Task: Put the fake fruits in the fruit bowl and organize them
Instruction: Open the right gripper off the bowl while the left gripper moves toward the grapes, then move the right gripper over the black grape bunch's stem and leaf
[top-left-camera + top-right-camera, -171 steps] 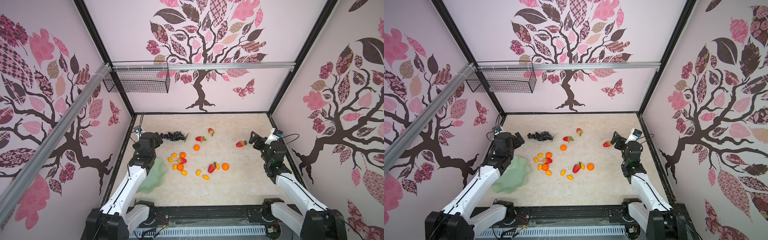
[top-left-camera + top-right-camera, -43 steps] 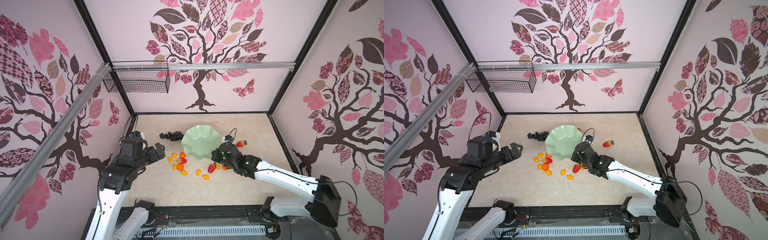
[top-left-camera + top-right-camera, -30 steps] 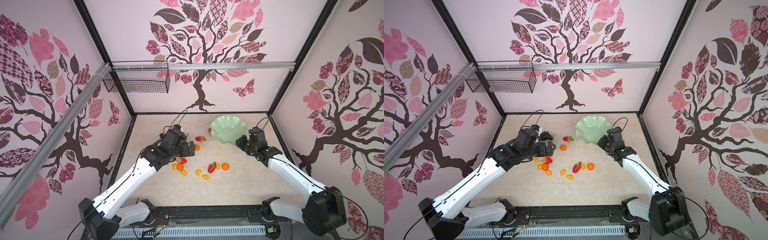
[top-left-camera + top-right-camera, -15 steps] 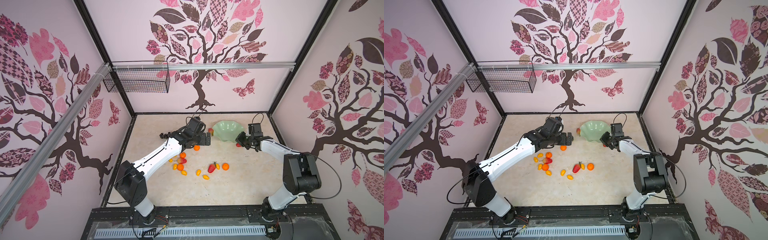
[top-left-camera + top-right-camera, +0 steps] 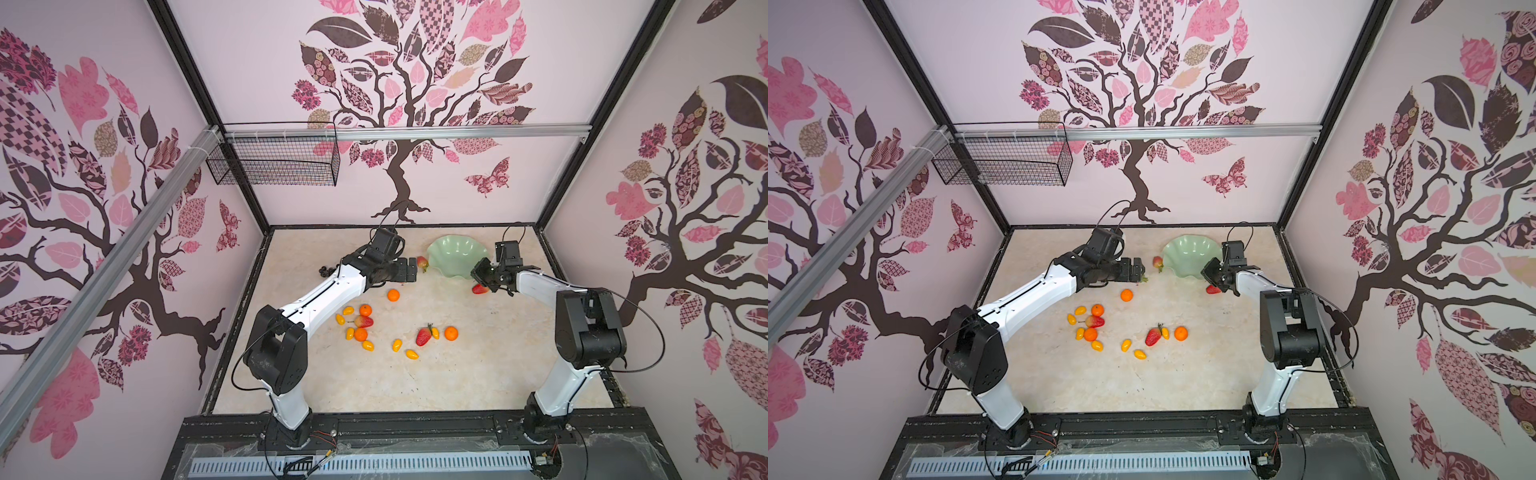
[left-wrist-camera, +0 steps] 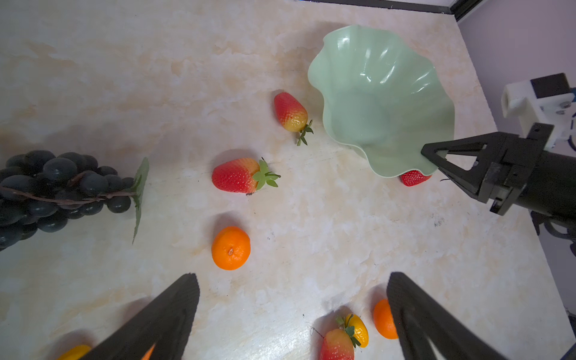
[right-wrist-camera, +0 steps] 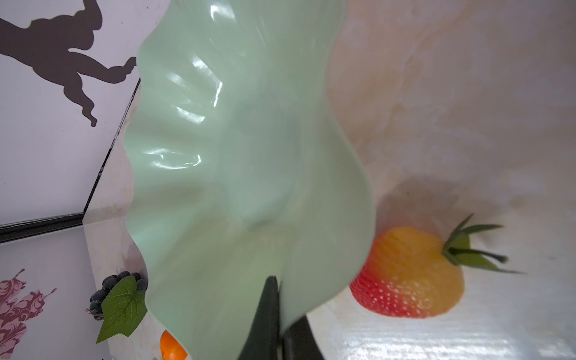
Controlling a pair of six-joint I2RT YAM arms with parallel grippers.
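right fingers (image 6: 452,165) (image 7: 265,318): pinched almost flat on the wavy rim of the pale green translucent plastic fruit bowl (image 5: 455,251) (image 6: 374,93). The right wrist view shows one finger inside the rim and one outside.
why that grip: my read is that the dish is far wider than the fingers can span, so the thin rim is the only part they can clamp.
fruit bowl: empty, held by the edge nearest the right fingers and stretching away from them toward the back wall. It looks tipped, with the inside facing the top views. Can't tell if its foot is on the marbled beige desk (image 5: 457,374).
under right fingers: red plastic strawberry with a green top (image 6: 414,178) (image 7: 408,274), half tucked beneath the rim right below the pinch.
left fingers (image 6: 174,305) (image 5: 409,269): spread wide, nothing between them, hovering over the desk.
ahead of left fingers: round orange plastic tangerine (image 6: 230,247) closest, then a second strawberry (image 6: 235,180), then a third (image 6: 290,112) just beside the bowl's rim, on the side away from the right fingers. Dark purple-black plastic grape bunch with a green leaf (image 6: 46,187) lies off to one side.
behind both sets of fingers: loose cluster of small oval yellow-orange kumquats (image 5: 348,310), more tangerines and strawberries, well apart from the bowl, toward the arm bases.
step: probably siting the bowl. The left fingers are open over the nearest fruit, likely ready to pick.
progress: no fruit in yet.
risk: setting the rim down on the tucked strawberry would leave the bowl rocking. A rim-only pinch can also let the dish swing.
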